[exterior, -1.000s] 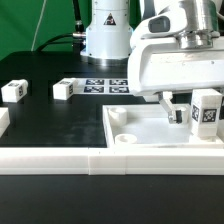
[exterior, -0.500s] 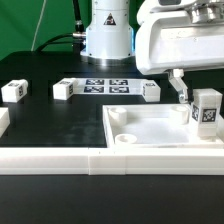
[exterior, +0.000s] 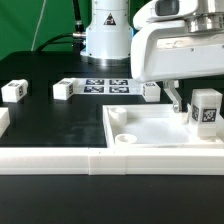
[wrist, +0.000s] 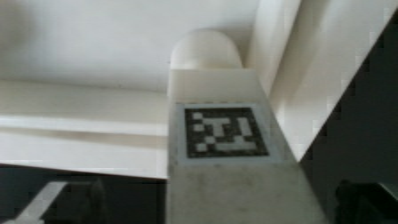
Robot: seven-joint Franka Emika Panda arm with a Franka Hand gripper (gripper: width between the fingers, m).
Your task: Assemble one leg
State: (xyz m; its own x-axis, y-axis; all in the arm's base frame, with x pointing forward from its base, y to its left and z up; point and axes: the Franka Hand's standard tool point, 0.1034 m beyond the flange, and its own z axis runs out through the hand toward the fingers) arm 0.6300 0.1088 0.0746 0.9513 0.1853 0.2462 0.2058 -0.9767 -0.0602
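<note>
A leg [exterior: 206,110], a small white block with a black-and-white tag, stands upright in the corner of the big white tray-like piece [exterior: 150,135] at the exterior view's right. My gripper [exterior: 193,100] hangs over it. One finger [exterior: 176,98] shows just left of the leg with a small gap; the other finger is hidden. In the wrist view the leg [wrist: 222,130] fills the middle between the jaws of my gripper [wrist: 214,212], with dark gaps on both sides. The jaws look open.
Three more legs lie on the black table: one [exterior: 13,90] at the far left, one [exterior: 63,89], and one [exterior: 151,91] by the marker board [exterior: 105,86]. The robot base [exterior: 105,30] stands behind. A white rail [exterior: 60,160] runs along the front.
The gripper rose off the leg, then came down a little again and shifted slightly to the left. The leg has stayed upright in the tray corner.
</note>
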